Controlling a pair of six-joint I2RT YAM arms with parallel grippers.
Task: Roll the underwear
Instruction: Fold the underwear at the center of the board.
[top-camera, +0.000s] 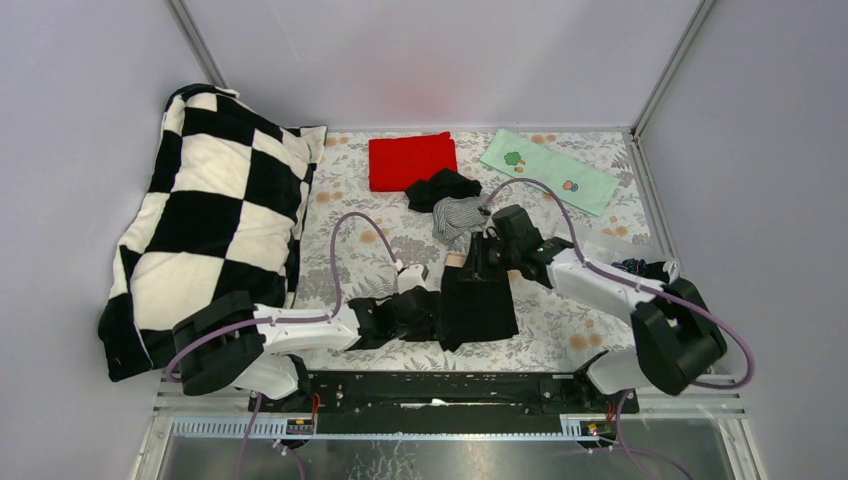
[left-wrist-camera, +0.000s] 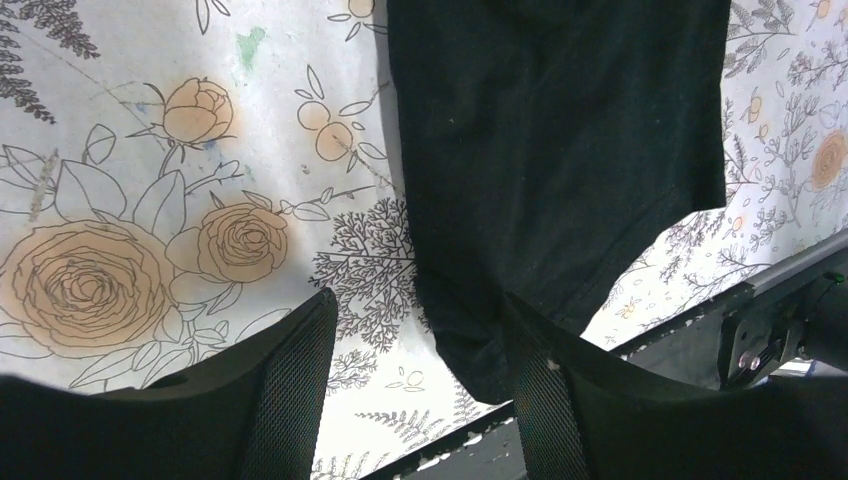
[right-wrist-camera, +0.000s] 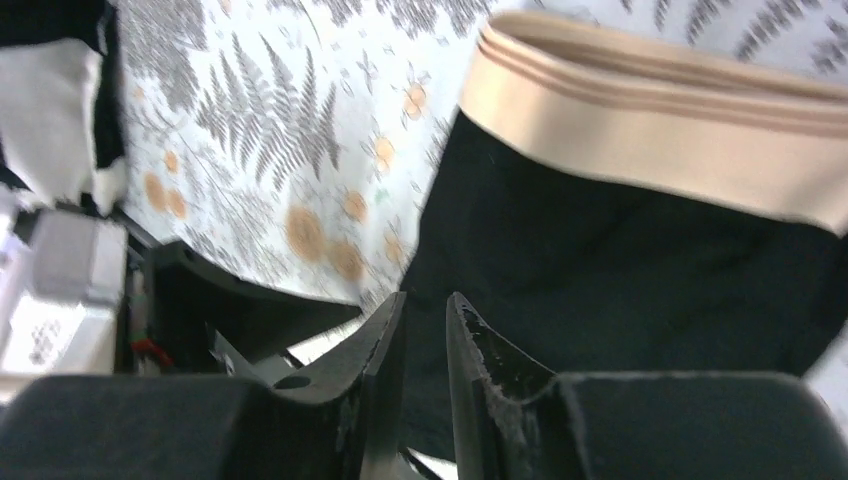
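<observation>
One black underwear (top-camera: 480, 300) lies flat on the flowered sheet, its beige waistband (right-wrist-camera: 650, 110) at the far end. My left gripper (top-camera: 428, 310) sits at its left edge, open; in the left wrist view the left gripper (left-wrist-camera: 418, 300) has a lower corner of the black underwear (left-wrist-camera: 560, 150) lying beside its right finger (left-wrist-camera: 535, 390). My right gripper (top-camera: 482, 260) hovers over the waistband end; in the right wrist view the right gripper (right-wrist-camera: 425, 300) has its jaws a narrow gap apart above the black underwear (right-wrist-camera: 620, 270), nothing between them. More underwear, black (top-camera: 443, 188) and grey pinstriped (top-camera: 458, 218), lies heaped behind.
A red cloth (top-camera: 412, 160) and a pale green printed cloth (top-camera: 548, 170) lie at the back. A big black-and-white checked pillow (top-camera: 215, 215) fills the left side. The black mounting rail (top-camera: 440, 388) runs along the near edge, close to the underwear's lower hem.
</observation>
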